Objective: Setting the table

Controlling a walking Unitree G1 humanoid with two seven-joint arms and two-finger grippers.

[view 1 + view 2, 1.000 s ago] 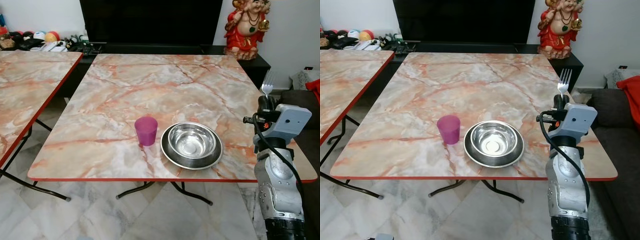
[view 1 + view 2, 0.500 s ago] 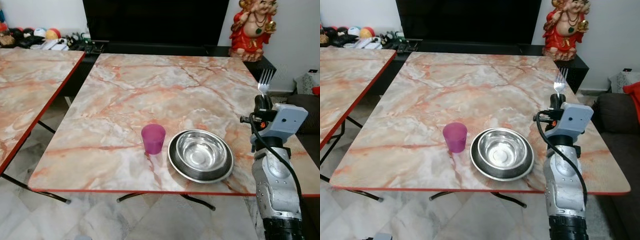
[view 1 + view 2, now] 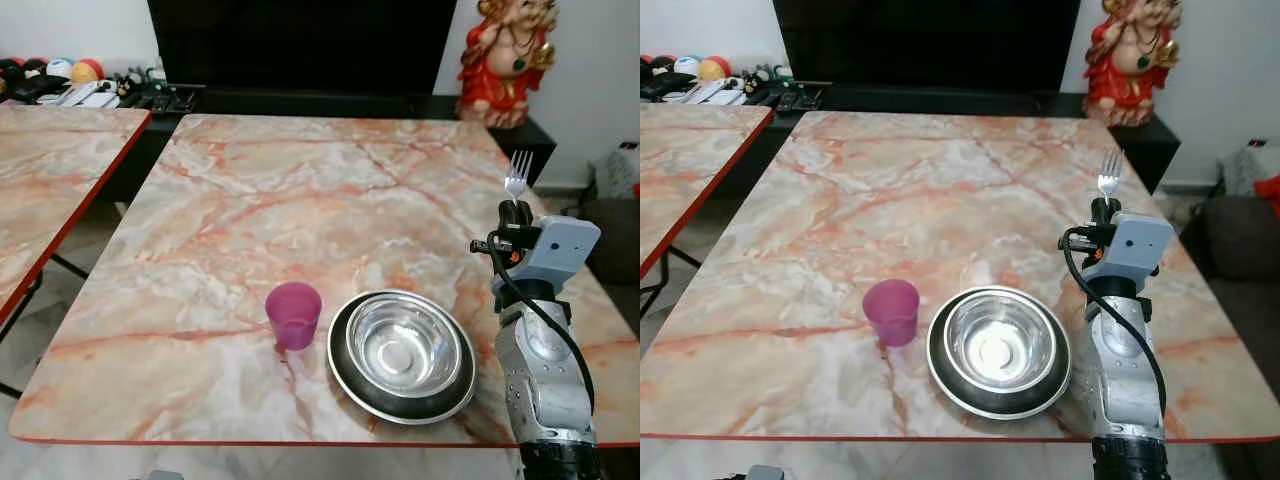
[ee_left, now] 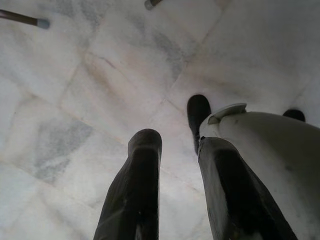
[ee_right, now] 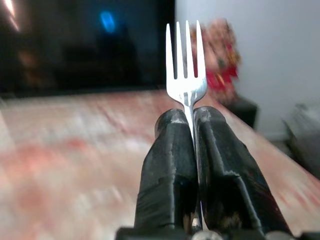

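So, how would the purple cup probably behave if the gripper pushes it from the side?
The purple cup looks like thin plastic and seems empty, so it is probably light and would slide easily on the smooth marble table. It stands upright on a base narrower than its rim, so a high push might tip it. Pushed toward the steel bowl beside it, it would likely bump it.

No readable text or labels, seemingly.

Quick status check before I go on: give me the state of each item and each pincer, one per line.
fork: about level, tines forward, clamped in the right pincer
right pincer: shut on the fork, raised beside the bowl
left pincer: hanging over the floor, fingers slightly apart, holding nothing
bowl: upright, looks empty, sitting on the plate
plate: flat on the table
purple cup: upright, beside the plate
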